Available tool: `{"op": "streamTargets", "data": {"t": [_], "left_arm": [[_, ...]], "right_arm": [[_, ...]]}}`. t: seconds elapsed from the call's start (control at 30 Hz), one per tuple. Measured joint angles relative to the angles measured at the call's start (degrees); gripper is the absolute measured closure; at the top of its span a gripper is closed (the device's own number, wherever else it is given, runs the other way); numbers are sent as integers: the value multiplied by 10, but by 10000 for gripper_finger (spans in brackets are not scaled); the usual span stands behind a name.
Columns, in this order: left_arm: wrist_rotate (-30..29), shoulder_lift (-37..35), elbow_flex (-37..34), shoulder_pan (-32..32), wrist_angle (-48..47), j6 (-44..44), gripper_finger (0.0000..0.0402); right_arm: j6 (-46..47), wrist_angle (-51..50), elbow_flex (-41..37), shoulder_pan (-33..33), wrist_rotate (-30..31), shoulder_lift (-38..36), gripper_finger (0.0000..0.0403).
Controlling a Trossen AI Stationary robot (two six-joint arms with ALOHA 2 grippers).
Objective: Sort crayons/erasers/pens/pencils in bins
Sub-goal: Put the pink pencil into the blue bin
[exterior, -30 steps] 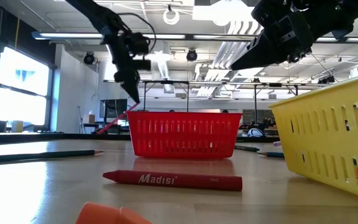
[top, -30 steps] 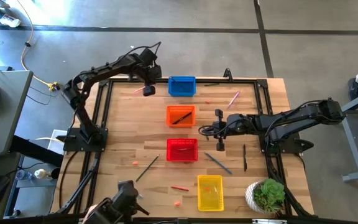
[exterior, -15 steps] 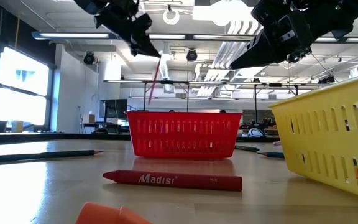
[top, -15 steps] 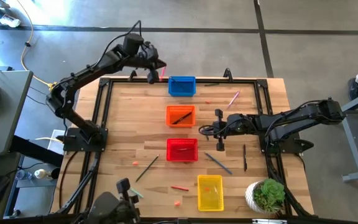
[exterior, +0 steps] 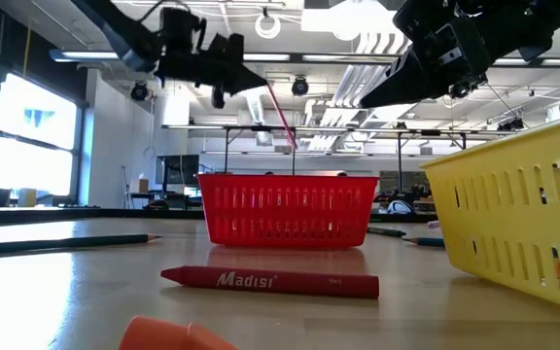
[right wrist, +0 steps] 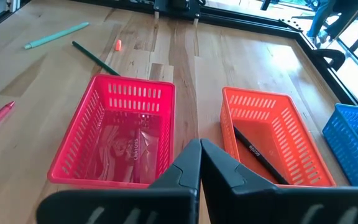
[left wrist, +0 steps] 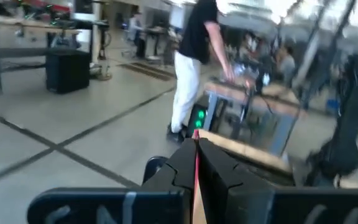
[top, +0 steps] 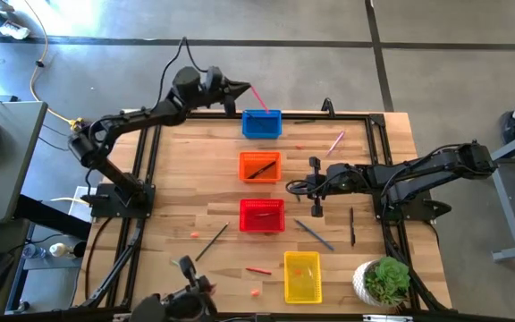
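Observation:
My left gripper is beyond the table's far edge, just left of the blue bin, and is shut on a thin pink stick. The stick's free end reaches over the blue bin's far rim. The orange bin, red bin and yellow bin stand in a row toward the near edge. My right gripper is shut and empty, above the table right of the red bin. Tiny orange erasers lie on the table. My left gripper pinches the pink stick's upper end between its two fingers. The fingers lie nearly level, coming from the table's left. The stick slants down from the fingertips toward the blue bin and is lifted clear of everything.
A dark pencil lies in the orange bin. On the table lie a red crayon, a pencil, a pink pen, a grey-blue pen and a dark pen. A potted plant stands at the near right corner.
My left gripper has risen from the table left of the blue bin and gone toward the far edge and the bin, tipping from pointing down to nearly level. The pink stick has come up with it and swung round; its free end now points at the blue bin.

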Motion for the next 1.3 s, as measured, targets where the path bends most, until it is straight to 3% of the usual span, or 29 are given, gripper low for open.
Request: {"op": "streamTargets", "data": {"t": [0.27, 0.53, 0.87, 1.3], "left_arm": [[-65, 92, -27, -6, 84, -119, 401], [-111, 162, -27, -3, 121, -159, 401], [-128, 194, -27, 3, 116, -225, 401], [-147, 199, -27, 0, 81, -206, 401]], "right_arm": [[0, 5, 0, 0, 0, 0, 403], [2, 5, 0, 0, 0, 0, 403], [1, 5, 0, 0, -1, 0, 403], [4, 5, 0, 0, -2, 0, 403]]}}
